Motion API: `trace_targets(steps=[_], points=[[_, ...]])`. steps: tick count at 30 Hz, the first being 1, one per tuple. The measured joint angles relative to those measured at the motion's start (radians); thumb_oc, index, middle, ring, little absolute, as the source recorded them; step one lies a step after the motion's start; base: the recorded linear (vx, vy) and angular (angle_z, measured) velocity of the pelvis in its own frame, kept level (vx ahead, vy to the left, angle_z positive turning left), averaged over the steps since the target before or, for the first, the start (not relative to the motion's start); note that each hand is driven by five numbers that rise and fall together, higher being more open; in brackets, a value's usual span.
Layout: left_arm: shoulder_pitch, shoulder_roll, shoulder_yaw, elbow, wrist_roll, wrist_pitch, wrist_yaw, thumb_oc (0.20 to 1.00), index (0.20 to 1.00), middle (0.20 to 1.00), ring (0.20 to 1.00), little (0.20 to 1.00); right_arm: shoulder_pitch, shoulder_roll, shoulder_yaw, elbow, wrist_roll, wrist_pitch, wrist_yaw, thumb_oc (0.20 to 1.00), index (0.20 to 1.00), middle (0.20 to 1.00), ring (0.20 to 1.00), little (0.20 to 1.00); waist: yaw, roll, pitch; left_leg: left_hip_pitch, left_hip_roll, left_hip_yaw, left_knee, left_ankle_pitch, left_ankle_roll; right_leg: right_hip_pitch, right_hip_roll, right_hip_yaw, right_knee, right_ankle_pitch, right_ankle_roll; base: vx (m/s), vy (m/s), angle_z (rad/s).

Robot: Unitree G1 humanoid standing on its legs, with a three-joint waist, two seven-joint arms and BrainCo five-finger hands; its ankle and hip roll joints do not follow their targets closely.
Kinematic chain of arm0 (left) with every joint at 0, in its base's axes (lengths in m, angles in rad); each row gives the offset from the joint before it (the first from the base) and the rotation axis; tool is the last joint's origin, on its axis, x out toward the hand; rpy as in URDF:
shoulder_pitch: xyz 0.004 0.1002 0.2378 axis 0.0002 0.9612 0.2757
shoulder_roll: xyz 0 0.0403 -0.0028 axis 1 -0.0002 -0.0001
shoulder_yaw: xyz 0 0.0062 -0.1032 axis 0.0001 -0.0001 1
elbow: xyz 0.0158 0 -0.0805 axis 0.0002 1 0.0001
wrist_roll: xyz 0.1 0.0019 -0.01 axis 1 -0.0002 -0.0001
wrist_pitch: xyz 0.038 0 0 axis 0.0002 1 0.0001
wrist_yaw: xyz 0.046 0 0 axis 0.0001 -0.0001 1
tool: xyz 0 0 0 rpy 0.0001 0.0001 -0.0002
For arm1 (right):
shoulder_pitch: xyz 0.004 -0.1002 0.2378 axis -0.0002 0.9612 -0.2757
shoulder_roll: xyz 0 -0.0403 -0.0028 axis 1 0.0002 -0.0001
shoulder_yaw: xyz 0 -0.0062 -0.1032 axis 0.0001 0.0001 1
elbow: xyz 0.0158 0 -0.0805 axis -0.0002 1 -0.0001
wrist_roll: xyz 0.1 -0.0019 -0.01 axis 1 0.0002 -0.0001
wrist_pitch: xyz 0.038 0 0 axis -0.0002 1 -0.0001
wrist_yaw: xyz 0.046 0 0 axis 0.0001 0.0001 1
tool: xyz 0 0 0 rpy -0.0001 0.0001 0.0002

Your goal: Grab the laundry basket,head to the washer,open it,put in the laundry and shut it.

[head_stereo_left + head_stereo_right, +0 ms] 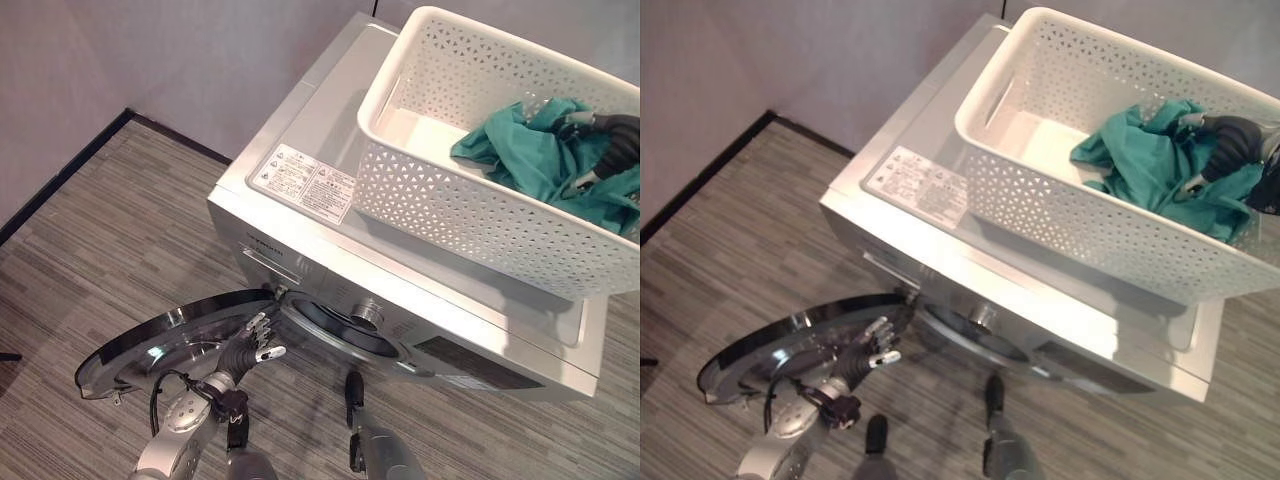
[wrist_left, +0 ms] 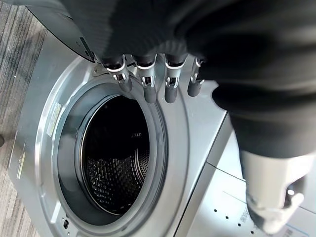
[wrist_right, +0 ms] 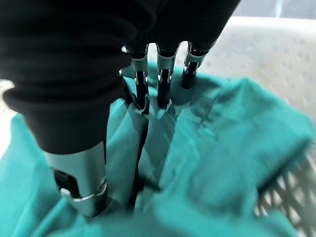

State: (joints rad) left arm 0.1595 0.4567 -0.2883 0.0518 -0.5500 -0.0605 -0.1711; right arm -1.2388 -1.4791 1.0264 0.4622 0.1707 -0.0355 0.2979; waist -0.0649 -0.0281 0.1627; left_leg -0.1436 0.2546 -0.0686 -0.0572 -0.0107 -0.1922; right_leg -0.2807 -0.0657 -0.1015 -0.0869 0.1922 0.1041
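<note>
Over on the left, the washer's round door (image 1: 165,345) lies swung fully open, low over the striped floor (image 1: 90,250), which leaves the drum mouth (image 2: 116,163) clear for loading. The left hand (image 1: 255,338) hangs by the hinge side of that opening, fingers (image 2: 148,84) loosely straight and gripping nothing, the forearm reaching up from below as if steadying the door out of the way. The washer (image 1: 300,215) itself serves as a shelf: the white laundry basket (image 1: 440,190) sits on its top, towards the right-hand edge, so the clothes are within reach. Inside the basket, at its right end, lies the teal laundry (image 1: 1150,165). The right hand (image 1: 1230,140) reaches in from the right, fingers (image 3: 163,91) and thumb spread open against the cloth, ready, I would say, to lift it out.
</note>
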Motion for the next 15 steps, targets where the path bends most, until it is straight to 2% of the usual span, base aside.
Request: trace_targets(steps=[9, 15], points=[[-0.003, 0.010, 0.000, -0.003, 0.000, 0.000, 0.003, 1.000, 1.000, 1.000, 1.000, 1.000, 0.122, 0.055, -0.116, 0.031, -0.042, 0.013, -0.022, 1.000, 1.000, 1.000, 1.000, 1.000, 0.022, 0.006, 0.048, -0.061, 0.001, -0.033, 0.007, 0.017, 0.004, -0.036, -0.001, -0.026, 0.000, 0.000, -0.001, -0.02, -0.021, 0.10], [-0.002, 0.013, -0.009, -0.003, 0.001, -0.001, 0.009, 1.000, 1.000, 1.000, 1.000, 1.000, 0.193, 0.065, -0.212, 0.071, -0.046, 0.013, 0.006, 1.000, 1.000, 1.000, 1.000, 1.000, 0.025, -0.005, 0.064, -0.085, 0.004, -0.052, 0.017, 0.019, 0.000, -0.039, -0.001, -0.047, 0.000, -0.004, -0.003, -0.01, -0.037, 0.10]])
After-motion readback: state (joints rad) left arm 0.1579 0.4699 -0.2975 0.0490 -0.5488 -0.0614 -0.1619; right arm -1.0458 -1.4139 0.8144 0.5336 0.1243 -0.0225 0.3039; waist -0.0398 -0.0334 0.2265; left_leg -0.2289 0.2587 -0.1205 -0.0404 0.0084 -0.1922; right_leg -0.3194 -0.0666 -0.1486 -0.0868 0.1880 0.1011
